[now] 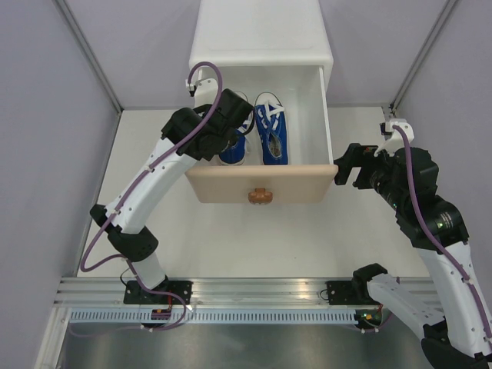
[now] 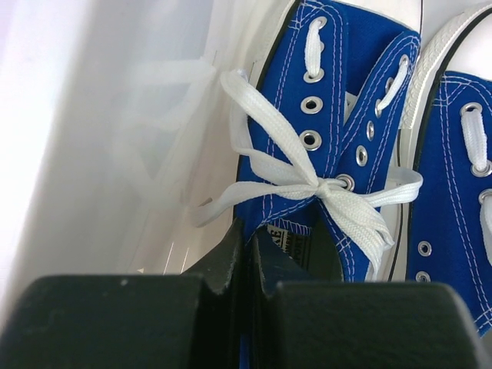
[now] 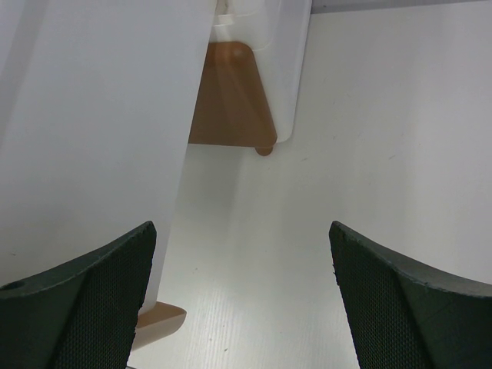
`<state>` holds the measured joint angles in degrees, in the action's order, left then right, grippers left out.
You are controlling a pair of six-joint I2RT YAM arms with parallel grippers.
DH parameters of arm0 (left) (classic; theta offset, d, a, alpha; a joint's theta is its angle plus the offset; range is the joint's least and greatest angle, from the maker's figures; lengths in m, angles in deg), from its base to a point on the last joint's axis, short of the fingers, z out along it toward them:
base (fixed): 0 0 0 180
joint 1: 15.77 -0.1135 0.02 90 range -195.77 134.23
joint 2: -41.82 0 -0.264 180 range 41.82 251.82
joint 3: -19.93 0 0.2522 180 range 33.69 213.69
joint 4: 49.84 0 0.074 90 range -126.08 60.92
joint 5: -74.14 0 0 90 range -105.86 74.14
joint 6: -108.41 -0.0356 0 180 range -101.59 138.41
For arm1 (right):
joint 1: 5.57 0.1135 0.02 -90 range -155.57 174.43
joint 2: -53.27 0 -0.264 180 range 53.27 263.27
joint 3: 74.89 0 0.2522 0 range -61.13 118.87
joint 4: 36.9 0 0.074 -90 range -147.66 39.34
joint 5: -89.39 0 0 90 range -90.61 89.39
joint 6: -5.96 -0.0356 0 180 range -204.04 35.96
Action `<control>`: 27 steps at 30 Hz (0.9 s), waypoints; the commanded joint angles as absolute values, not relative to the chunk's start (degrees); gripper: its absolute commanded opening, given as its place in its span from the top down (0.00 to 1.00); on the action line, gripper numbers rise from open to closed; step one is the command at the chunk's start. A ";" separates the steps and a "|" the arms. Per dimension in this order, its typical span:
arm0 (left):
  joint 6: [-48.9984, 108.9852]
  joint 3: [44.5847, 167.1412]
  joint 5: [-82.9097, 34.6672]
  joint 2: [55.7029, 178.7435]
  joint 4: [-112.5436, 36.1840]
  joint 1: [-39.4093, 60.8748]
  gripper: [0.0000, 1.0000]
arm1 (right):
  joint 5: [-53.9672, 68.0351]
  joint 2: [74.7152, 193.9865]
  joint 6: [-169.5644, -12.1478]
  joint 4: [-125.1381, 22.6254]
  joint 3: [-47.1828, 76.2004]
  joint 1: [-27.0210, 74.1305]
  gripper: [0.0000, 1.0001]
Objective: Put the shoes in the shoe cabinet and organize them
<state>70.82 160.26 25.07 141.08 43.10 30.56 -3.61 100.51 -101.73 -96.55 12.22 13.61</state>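
From above, two blue canvas sneakers point(image 1: 271, 137) lie side by side in the shoe cabinet's point(image 1: 261, 31) open beige-fronted drawer point(image 1: 261, 184). The left gripper point(image 1: 231, 134) is over the one by the drawer's left wall.

Left wrist: black jaws pinch that sneaker's point(image 2: 307, 154) canvas collar, with the white laces point(image 2: 323, 188) beyond.

Right wrist: the right gripper's point(image 3: 240, 231) textured jaws are wide apart and empty, beside the cabinet's glossy white side.

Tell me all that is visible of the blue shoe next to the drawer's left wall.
The left blue shoe is blue canvas with metal eyelets, a white sole rim and white laces tied in a bow. It lies in the open drawer beside its twin. The left tool is shut on its canvas edge.
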 commanded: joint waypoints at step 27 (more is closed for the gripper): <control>65.61 160.43 20.35 133.75 52.08 30.02 0.89 | -7.46 100.99 -99.34 -94.08 14.28 15.35 0.03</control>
